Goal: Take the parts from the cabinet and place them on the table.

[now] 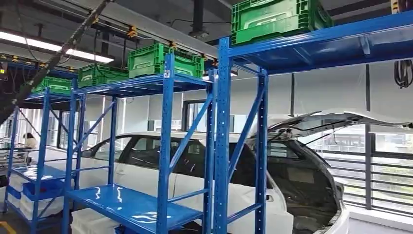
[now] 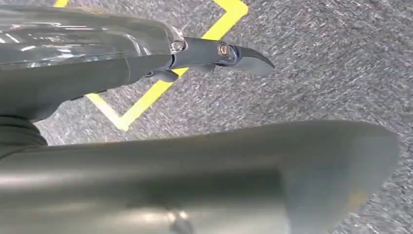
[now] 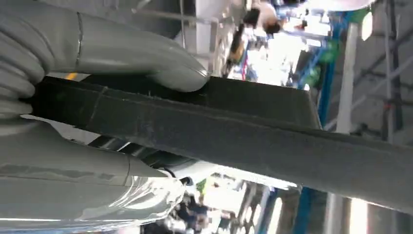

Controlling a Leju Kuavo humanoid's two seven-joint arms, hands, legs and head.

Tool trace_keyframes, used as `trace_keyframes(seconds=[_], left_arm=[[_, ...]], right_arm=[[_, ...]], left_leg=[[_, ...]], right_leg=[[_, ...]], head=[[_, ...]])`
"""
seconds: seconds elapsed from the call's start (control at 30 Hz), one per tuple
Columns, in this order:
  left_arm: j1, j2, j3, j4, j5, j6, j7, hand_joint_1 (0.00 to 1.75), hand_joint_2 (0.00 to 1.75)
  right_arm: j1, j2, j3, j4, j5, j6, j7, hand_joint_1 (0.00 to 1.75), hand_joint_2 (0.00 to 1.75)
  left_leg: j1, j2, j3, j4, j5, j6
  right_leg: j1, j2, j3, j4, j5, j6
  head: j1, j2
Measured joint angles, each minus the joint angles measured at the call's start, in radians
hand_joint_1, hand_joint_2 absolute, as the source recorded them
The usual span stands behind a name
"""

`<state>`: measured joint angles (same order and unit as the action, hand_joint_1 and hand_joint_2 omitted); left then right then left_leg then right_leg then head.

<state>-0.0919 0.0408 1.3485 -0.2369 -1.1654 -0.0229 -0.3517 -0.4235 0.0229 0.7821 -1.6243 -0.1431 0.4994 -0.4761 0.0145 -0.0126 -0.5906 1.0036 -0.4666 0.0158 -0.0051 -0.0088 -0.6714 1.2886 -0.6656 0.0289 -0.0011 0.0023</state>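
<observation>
In the right wrist view my right hand (image 3: 83, 102) grips a long, flat black part (image 3: 234, 131). The thick grey thumb (image 3: 141, 53) presses on one face and the other fingers wrap the opposite side. The part runs out well past the hand. In the left wrist view my left hand (image 2: 146, 63) hangs over the grey floor with a dark finger (image 2: 229, 52) stretched out straight and nothing in it. Ahead in the head view stand blue metal shelf racks (image 1: 166, 146). The lower shelf (image 1: 131, 204) of the nearest rack is bare.
Green plastic crates (image 1: 165, 59) sit on top of the racks, one of them (image 1: 277, 19) high at the right. A white car (image 1: 272, 195) with its tailgate raised is parked behind the racks. A yellow floor line (image 2: 146, 97) runs under my left hand.
</observation>
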Motion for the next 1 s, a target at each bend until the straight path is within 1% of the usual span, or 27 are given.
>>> trace_keyframes(seconds=[0.03,0.07,0.1,0.13,0.17,0.2,0.23,0.3,0.33,0.37,0.4,0.43,0.47,0.5,0.53,0.57,0.6,0.63,0.67,0.7,0.73,0.83,0.87,0.9,0.93,0.97,1.0], left_arm=[[0.000,0.000,0.000,0.000,0.001,0.000,-0.001,0.00,1.75],[0.002,0.000,0.000,0.000,0.003,0.000,-0.002,0.00,1.75],[0.004,0.000,0.000,0.000,0.003,0.000,-0.002,0.00,1.75],[0.004,-0.002,0.000,0.000,0.003,0.000,-0.002,0.00,1.75],[0.003,-0.002,0.000,0.000,0.003,0.000,-0.002,0.00,1.75],[0.002,-0.010,0.000,0.001,0.003,0.000,-0.001,0.00,1.75],[0.001,-0.006,0.000,0.000,0.004,0.001,0.001,0.00,1.75],[0.008,-0.006,0.000,0.000,0.011,0.002,0.002,0.00,1.75],[0.012,-0.005,0.000,0.000,0.013,0.003,0.002,0.00,1.75],[0.013,-0.003,0.000,0.000,0.013,0.003,0.002,0.00,1.75],[0.013,-0.006,0.000,0.000,0.014,0.003,0.002,0.00,1.75],[0.009,-0.004,0.000,0.000,0.014,0.003,0.002,0.00,1.75],[0.006,-0.002,0.000,0.000,0.014,0.005,0.003,0.00,1.75],[0.006,-0.002,0.000,0.000,0.013,0.007,0.006,0.00,1.75],[0.006,-0.002,0.000,0.000,0.013,0.009,0.010,0.00,1.75],[0.011,-0.002,0.000,0.000,0.013,0.010,0.015,0.00,1.75],[0.013,-0.002,0.000,0.000,0.013,0.012,0.015,0.00,1.75],[0.014,-0.001,0.000,0.000,0.013,0.013,0.015,0.00,1.75],[0.013,-0.001,0.000,0.000,0.013,0.013,0.014,0.00,1.75],[0.009,-0.003,0.000,0.000,0.016,0.012,0.013,0.00,1.75],[0.005,-0.002,0.000,0.000,0.017,0.012,0.012,0.00,1.75],[0.012,-0.003,0.000,0.000,0.022,0.012,0.011,0.00,1.75],[0.014,-0.002,0.000,0.000,0.022,0.012,0.011,0.00,1.75],[0.015,-0.002,0.000,0.000,0.022,0.012,0.012,0.00,1.75],[0.012,-0.002,0.000,0.000,0.022,0.013,0.015,0.00,1.75],[0.009,-0.002,0.000,0.000,0.022,0.015,0.023,0.00,1.75],[0.008,-0.002,0.000,0.000,0.021,0.019,0.032,0.00,1.75]], right_arm=[[-0.001,0.000,0.008,0.006,0.000,0.000,0.002,1.75,1.75],[-0.003,0.002,0.016,0.012,-0.001,0.001,0.003,1.75,1.75],[-0.005,0.005,0.022,0.015,-0.002,0.002,0.003,1.75,1.75],[-0.008,0.008,0.026,0.016,-0.004,0.002,0.003,1.75,1.75],[-0.012,0.011,0.029,0.016,-0.006,0.002,0.003,1.75,1.75],[-0.015,0.012,0.034,0.018,-0.006,0.002,0.003,1.75,1.75],[-0.016,0.013,0.037,0.019,-0.008,0.003,0.003,1.75,1.75],[-0.016,0.015,0.042,0.022,-0.009,0.003,0.003,1.75,1.75],[-0.017,0.017,0.046,0.022,-0.010,0.003,0.003,1.75,1.75],[-0.018,0.021,0.048,0.022,-0.010,0.003,0.003,1.75,1.75],[-0.019,0.024,0.052,0.022,-0.010,0.003,0.002,1.75,1.75],[-0.018,0.024,0.053,0.023,-0.010,0.003,0.002,1.75,1.75],[-0.015,0.024,0.055,0.024,-0.010,0.002,0.002,1.75,1.75],[-0.012,0.023,0.056,0.027,-0.010,0.002,0.001,1.75,1.75],[-0.008,0.023,0.056,0.029,-0.011,0.002,0.001,1.75,1.75],[-0.006,0.023,0.058,0.030,-0.012,0.002,0.001,1.75,1.75],[-0.006,0.023,0.059,0.031,-0.012,0.002,0.001,1.75,1.75],[-0.007,0.023,0.059,0.031,-0.013,0.002,0.000,1.75,1.75],[-0.008,0.023,0.060,0.031,-0.013,0.002,0.000,1.75,1.75],[-0.008,0.024,0.060,0.031,-0.014,0.002,-0.002,1.75,1.75],[-0.009,0.023,0.060,0.032,-0.014,0.003,-0.003,1.75,1.75],[-0.009,0.023,0.065,0.033,-0.014,0.003,-0.004,1.75,1.75],[-0.009,0.023,0.065,0.033,-0.015,0.003,-0.004,1.75,1.75],[-0.011,0.023,0.065,0.033,-0.015,0.003,-0.004,1.75,1.75],[-0.010,0.023,0.065,0.033,-0.017,0.003,-0.005,1.75,1.75],[-0.007,0.021,0.064,0.034,-0.018,0.003,-0.005,1.75,1.75],[-0.003,0.019,0.064,0.037,-0.020,0.003,-0.006,1.75,1.75]], left_leg=[[-0.003,-0.011,0.000,0.000,0.001,0.001],[-0.005,-0.024,0.000,0.000,0.001,0.001],[-0.007,-0.036,0.001,0.001,0.001,0.001],[-0.009,-0.048,0.002,0.001,0.001,0.001],[-0.010,-0.060,0.003,0.001,0.001,0.001],[-0.012,-0.068,-0.001,0.003,0.003,-0.001],[-0.006,-0.079,-0.006,0.004,0.005,-0.005],[-0.002,-0.093,-0.013,0.002,0.011,-0.014],[-0.006,-0.103,-0.016,0.001,0.013,-0.020],[-0.005,-0.087,-0.021,0.005,0.005,-0.021],[-0.010,-0.045,-0.034,0.032,-0.021,-0.026],[-0.006,-0.022,-0.063,0.097,-0.059,-0.034],[-0.002,-0.011,-0.101,0.180,-0.098,-0.039],[0.001,-0.006,-0.136,0.255,-0.127,-0.045],[0.006,-0.002,-0.156,0.300,-0.134,-0.050],[0.012,0.002,-0.150,0.293,-0.119,-0.055],[0.018,0.007,-0.121,0.237,-0.083,-0.061],[0.022,0.017,-0.077,0.156,-0.041,-0.066],[0.024,0.047,-0.026,0.063,0.001,-0.072],[0.017,0.085,0.000,0.020,-0.007,-0.078],[0.015,0.076,-0.003,0.009,-0.007,-0.055],[0.007,0.051,-0.010,0.018,-0.010,-0.028],[0.009,0.041,-0.007,0.015,-0.007,-0.019],[0.010,0.036,-0.008,0.015,-0.007,-0.014],[0.010,0.026,-0.008,0.015,-0.006,-0.008],[0.009,0.016,-0.009,0.015,-0.006,-0.004],[0.005,0.003,-0.009,0.015,-0.005,-0.001]], right_leg=[[0.000,0.001,-0.016,0.030,0.002,-0.002],[0.001,0.004,-0.007,0.006,0.030,-0.007],[0.002,0.008,0.022,-0.057,0.071,-0.012],[0.005,0.019,0.061,-0.145,0.120,-0.022],[0.008,0.046,0.101,-0.233,0.163,-0.034],[0.008,0.087,0.115,-0.265,0.163,-0.047],[0.007,0.079,0.116,-0.276,0.168,-0.043],[0.012,0.063,0.116,-0.279,0.166,-0.044],[0.007,0.052,0.121,-0.293,0.165,-0.045],[-0.004,0.035,0.124,-0.305,0.170,-0.047],[-0.003,0.028,0.125,-0.310,0.172,-0.052],[-0.003,0.016,0.125,-0.310,0.172,-0.053],[-0.003,0.002,0.125,-0.310,0.171,-0.053],[-0.003,-0.011,0.124,-0.310,0.171,-0.053],[-0.003,-0.023,0.124,-0.310,0.170,-0.052],[-0.004,-0.032,0.124,-0.310,0.169,-0.050],[-0.006,-0.043,0.125,-0.309,0.167,-0.047],[-0.009,-0.052,0.128,-0.307,0.164,-0.042],[-0.011,-0.061,0.130,-0.301,0.158,-0.033],[-0.006,-0.068,0.130,-0.296,0.152,-0.023],[-0.001,-0.076,0.127,-0.284,0.147,-0.016],[-0.003,-0.104,0.138,-0.293,0.147,-0.003],[-0.005,-0.107,0.139,-0.292,0.138,0.004],[-0.010,-0.061,0.133,-0.269,0.114,0.007],[-0.011,-0.025,0.108,-0.208,0.075,0.005],[-0.009,-0.009,0.071,-0.127,0.035,0.004],[-0.008,-0.001,0.026,-0.032,0.000,0.003]], head=[[0.000,0.000],[0.000,0.000],[0.000,0.000],[0.000,0.000],[0.000,0.000],[0.001,0.000],[0.000,0.000],[0.000,0.000],[0.000,0.000],[0.000,0.000],[0.000,0.000],[0.000,0.000],[0.000,0.000],[0.000,0.000],[0.000,0.000],[0.000,0.000],[0.000,0.000],[0.000,0.000],[0.000,0.000],[0.000,0.000],[0.000,0.000],[0.000,0.000],[0.000,0.000],[0.000,0.000],[0.000,0.000],[0.000,0.000],[0.000,0.000]])
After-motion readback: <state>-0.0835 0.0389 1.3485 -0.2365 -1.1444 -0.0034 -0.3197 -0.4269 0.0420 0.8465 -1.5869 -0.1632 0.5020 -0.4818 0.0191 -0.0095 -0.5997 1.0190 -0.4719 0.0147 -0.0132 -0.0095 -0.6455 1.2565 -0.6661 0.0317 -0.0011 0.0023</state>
